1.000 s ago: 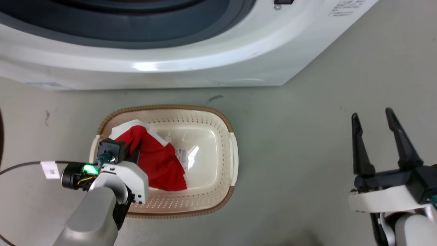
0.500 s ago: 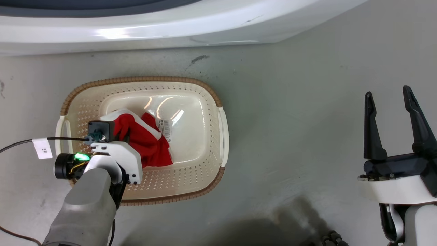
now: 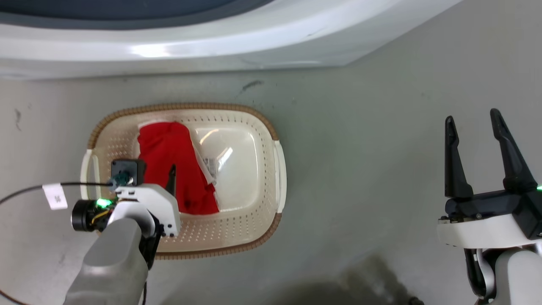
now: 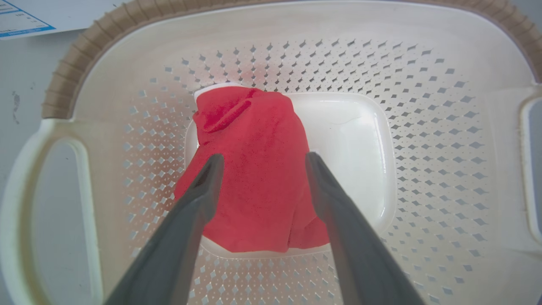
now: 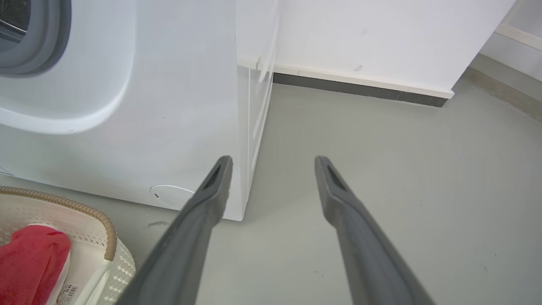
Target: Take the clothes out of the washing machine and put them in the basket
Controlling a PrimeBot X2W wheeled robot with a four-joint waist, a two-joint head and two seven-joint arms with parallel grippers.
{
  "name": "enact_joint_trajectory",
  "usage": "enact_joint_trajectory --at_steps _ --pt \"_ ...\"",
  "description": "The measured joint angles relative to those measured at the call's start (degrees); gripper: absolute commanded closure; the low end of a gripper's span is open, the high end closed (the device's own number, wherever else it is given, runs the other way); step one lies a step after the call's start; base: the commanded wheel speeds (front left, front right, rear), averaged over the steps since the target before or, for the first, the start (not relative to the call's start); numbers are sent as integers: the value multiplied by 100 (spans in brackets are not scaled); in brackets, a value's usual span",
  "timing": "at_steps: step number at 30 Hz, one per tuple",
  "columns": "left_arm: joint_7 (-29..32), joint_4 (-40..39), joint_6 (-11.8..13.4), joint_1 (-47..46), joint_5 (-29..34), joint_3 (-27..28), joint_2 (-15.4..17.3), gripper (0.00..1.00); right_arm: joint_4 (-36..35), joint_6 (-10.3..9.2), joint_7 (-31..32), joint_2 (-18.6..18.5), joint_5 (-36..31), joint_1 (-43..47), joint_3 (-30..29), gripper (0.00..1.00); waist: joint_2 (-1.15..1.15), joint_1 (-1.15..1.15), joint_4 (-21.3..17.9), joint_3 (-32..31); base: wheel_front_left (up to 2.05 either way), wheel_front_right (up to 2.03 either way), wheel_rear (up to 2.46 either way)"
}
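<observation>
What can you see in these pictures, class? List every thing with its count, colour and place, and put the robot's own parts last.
washing machine: one, white with a grey door seal, behind the basket.
basket: one, cream with a brown rim, on the floor in front of the machine.
garment: one, red with a white edge, lying in the basket's left half.
sticker: one, white, on the basket's bottom beside the garment.
floor: one, grey.
wall: one, white with a dark skirting strip, right of the machine.
cable: one, black with a white tag, at the left wrist.
left arm: one, pale grey; dark jaws open over the garment.
right arm: one, pale; dark jaws open over bare floor.
</observation>
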Motion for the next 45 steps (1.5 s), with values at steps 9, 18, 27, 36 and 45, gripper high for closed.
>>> enact_joint_trajectory --at_steps 9,18,27,36,45 --pt "0 -1042 -13 893 207 410 11 0 358 0 1 -1 64 58 -16 0 0 -1 20 -853 0 0 0" --pt "-1 -2553 -112 2012 703 916 102 0 671 0 1 0 162 387 3 0 0 -1 49 -1999 0 0 0" --pt "0 -3723 -158 2354 934 1369 90 0 815 0 1 -1 298 558 118 0 0 -2 -125 -2483 0 0 0" --pt "142 -4089 -264 1820 992 1507 578 0 835 0 0 -1 575 611 283 0 0 -1 -773 -2507 0 0 0" --pt "1685 -4274 -357 281 791 1619 1399 0 679 0 0 -3 1056 602 416 0 0 -1 -1474 -1981 0 0 0"
